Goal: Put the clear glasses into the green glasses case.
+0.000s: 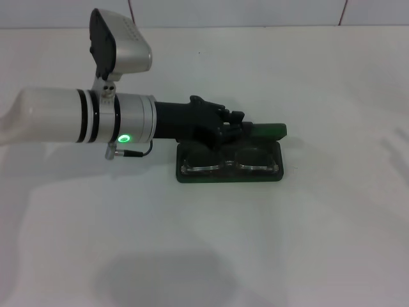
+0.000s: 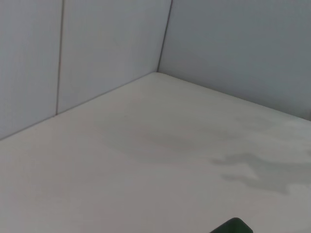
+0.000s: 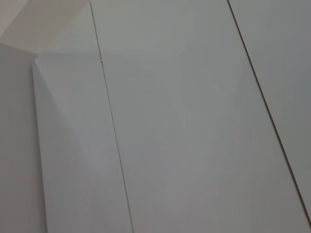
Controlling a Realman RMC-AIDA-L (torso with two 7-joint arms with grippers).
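Glasses in, lid next

My left gripper [image 1: 239,128] sits at the case's [image 1: 192,176] raised lid [image 1: 271,130]; can't tell its jaw state. Glasses [image 1: 230,165] lie in the tray just below the jaws, so I'd close gently, watching the arms.

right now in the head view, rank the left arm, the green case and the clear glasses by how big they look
1. left arm, though it sits nearest the camera, which inflates it
2. green case
3. clear glasses, lying inside the case and nearly as wide as it
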